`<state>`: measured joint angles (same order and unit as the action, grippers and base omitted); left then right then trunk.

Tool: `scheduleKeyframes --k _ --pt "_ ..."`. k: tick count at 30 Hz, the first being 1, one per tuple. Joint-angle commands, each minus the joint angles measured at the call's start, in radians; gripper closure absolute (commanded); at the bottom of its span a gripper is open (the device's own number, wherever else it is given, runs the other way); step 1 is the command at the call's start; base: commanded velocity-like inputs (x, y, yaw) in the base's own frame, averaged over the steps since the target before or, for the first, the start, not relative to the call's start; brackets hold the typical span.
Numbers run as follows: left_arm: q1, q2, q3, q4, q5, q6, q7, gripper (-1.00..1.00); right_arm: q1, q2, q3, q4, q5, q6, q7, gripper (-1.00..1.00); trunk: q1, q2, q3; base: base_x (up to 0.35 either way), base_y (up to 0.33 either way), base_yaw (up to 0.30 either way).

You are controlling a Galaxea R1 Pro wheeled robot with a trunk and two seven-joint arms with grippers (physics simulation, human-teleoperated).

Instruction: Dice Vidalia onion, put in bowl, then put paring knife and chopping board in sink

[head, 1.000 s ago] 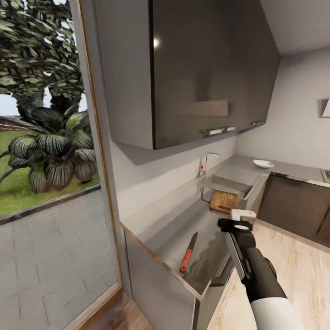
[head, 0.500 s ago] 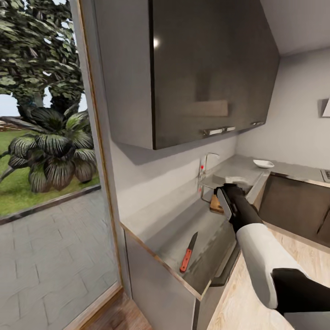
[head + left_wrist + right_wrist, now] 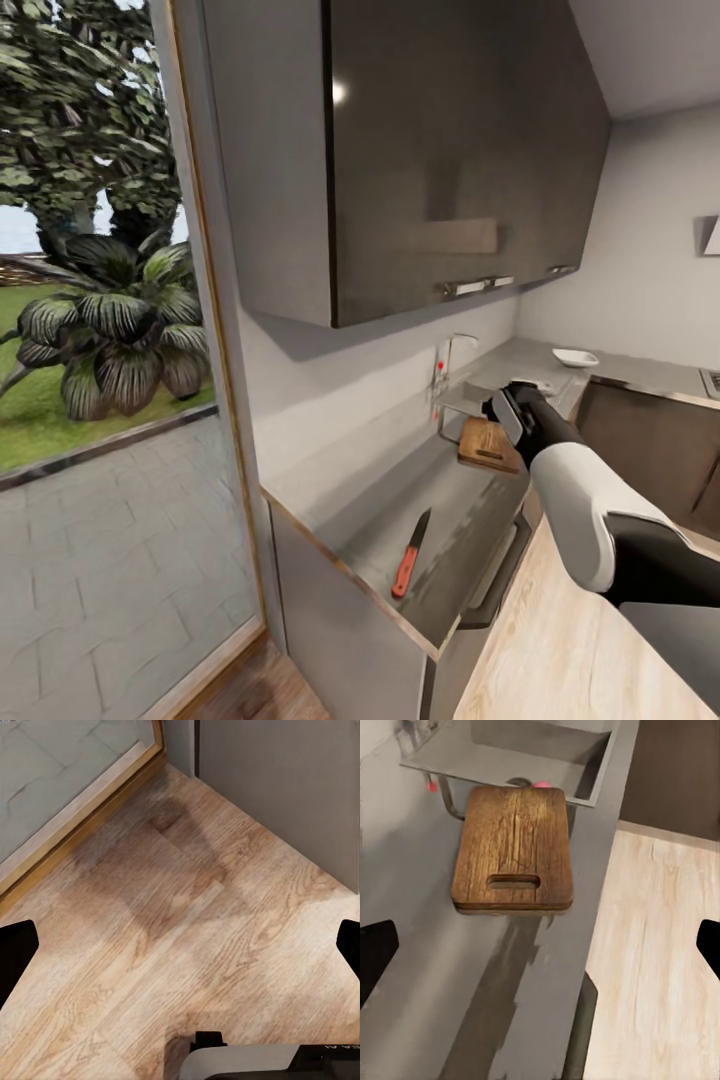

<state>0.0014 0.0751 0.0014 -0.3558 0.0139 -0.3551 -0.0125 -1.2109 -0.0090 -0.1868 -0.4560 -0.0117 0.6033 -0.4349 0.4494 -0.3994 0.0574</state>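
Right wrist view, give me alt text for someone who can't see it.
A brown wooden chopping board with a slot handle lies on the grey countertop, its far end at the steel sink, where a sliver of pink onion peeks out. Light wood floor runs alongside.

Pretty bright, flat sim lighting, daylight pouring in through the window (image 3: 100,300). Glossy upper cabinet (image 3: 450,150) catches a small glare spot. Soft shadow under it on the wall; everything's slightly soft and low-res.
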Motion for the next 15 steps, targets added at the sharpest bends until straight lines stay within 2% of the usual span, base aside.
scheduleKeyframes --k 1,2,5,9,13,15 --pt "0.000 0.000 0.000 0.000 0.001 -0.002 -0.001 -1.00 0.000 0.001 -0.003 0.001 -0.001 -0.006 -0.002 -1.00 0.001 -0.001 0.000 0.155 -0.089 0.000" --pt "0.000 0.000 0.000 0.000 0.001 -0.002 -0.001 -1.00 0.000 0.002 -0.007 0.021 -0.001 -0.055 -0.003 -1.00 0.001 -0.001 0.000 0.224 -0.119 0.000" --pt "0.000 0.000 0.000 0.000 0.001 -0.002 -0.001 -1.00 -0.001 0.001 -0.015 0.060 -0.001 -0.109 -0.004 -1.00 0.001 -0.001 0.000 0.258 -0.121 0.000" --pt "0.000 0.000 0.000 0.000 0.001 -0.002 -0.001 -1.00 0.000 0.002 -0.035 0.080 -0.001 -0.136 -0.004 -1.00 0.001 -0.001 0.000 0.199 -0.058 0.000" --pt "0.000 0.000 0.000 0.000 0.001 -0.002 -0.001 -1.00 0.000 0.003 -0.049 0.089 0.001 -0.146 -0.011 -1.00 0.001 -0.001 0.000 0.045 -0.012 0.000" --pt "0.000 0.000 0.000 0.000 0.001 -0.002 -0.001 -1.00 0.000 0.003 -0.051 0.091 0.001 -0.148 -0.037 -1.00 0.001 -0.001 0.000 0.010 -0.003 0.000"
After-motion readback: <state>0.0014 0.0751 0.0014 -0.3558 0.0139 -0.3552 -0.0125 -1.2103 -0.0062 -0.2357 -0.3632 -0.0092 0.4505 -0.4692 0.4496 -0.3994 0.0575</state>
